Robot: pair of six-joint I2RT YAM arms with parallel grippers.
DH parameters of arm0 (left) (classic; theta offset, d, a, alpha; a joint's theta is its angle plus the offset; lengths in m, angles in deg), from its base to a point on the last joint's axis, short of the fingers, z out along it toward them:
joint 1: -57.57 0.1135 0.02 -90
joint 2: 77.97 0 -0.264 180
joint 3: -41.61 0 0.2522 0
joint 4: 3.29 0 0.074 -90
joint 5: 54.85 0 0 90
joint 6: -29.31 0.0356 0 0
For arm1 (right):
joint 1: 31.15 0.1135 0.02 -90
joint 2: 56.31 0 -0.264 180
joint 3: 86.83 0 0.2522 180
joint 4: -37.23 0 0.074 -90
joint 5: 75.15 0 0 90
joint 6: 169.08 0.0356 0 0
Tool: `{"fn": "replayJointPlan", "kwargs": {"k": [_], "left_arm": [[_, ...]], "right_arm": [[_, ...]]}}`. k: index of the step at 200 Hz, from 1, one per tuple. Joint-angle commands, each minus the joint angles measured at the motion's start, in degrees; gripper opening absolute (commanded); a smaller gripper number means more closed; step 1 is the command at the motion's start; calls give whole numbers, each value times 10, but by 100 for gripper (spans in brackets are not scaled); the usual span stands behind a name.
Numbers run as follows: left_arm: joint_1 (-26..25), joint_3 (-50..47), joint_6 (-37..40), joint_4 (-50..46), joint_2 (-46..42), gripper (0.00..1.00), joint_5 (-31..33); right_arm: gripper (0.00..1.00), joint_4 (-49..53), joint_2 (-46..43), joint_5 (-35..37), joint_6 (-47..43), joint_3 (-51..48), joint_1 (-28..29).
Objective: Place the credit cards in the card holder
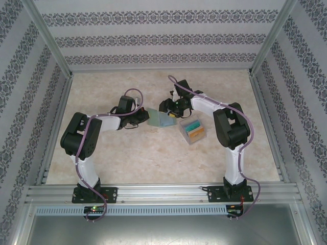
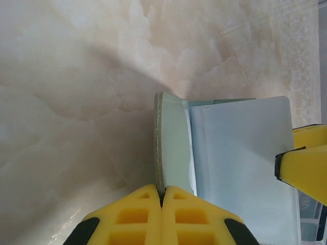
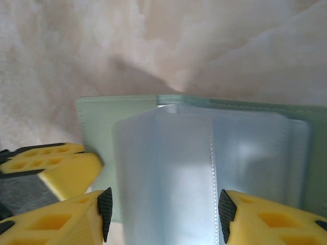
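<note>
Mid-bench point(image 1: 153, 158), card holder point(image 1: 159, 119) lies open: left gripper point(image 2: 162, 196) clenched on its green cover edge, right gripper point(image 3: 164, 212) released, jaws straddling the clear sleeve point(image 3: 163, 168). Credit cards point(image 1: 192, 127) sit in clear box point(image 1: 197, 139) just beside.

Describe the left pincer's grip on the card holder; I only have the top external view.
Observer: In the left wrist view, the left pincer is shut on the grey-green edge of the card holder, which stands up off the table.
Operator: Report the right pincer.
Observer: In the right wrist view, the right pincer is open, its fingers on either side of the holder's clear sleeves. I cannot tell whether they touch.
Operator: Check what the sleeves contain.
Observer: They look empty; nothing coloured shows through them.
</note>
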Motion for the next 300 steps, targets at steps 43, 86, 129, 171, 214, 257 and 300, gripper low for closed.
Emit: {"fn": "replayJointPlan", "kwargs": {"k": [43,86,129,171,214,257,300], "left_arm": [[6,19,14,-15,18,0,4],[8,17,16,-18,21,6,12],[16,-9,5,-1,0,15,33],[18,-21,17,-38,-34,36,87],[18,-27,22,-61,-50,42,108],[18,-31,26,-90,-71,48,146],[18,-26,33,-103,-86,49,154]], "right_arm": [[61,-102,9,-118,60,9,21],[62,-139,33,-129,90,-1,25],[62,-168,41,-110,98,-19,29],[62,-187,41,-105,104,-34,21],[62,-195,26,-101,105,-43,9],[62,-178,1,-89,97,-59,-16],[62,-129,11,-76,57,-38,-3]]}}
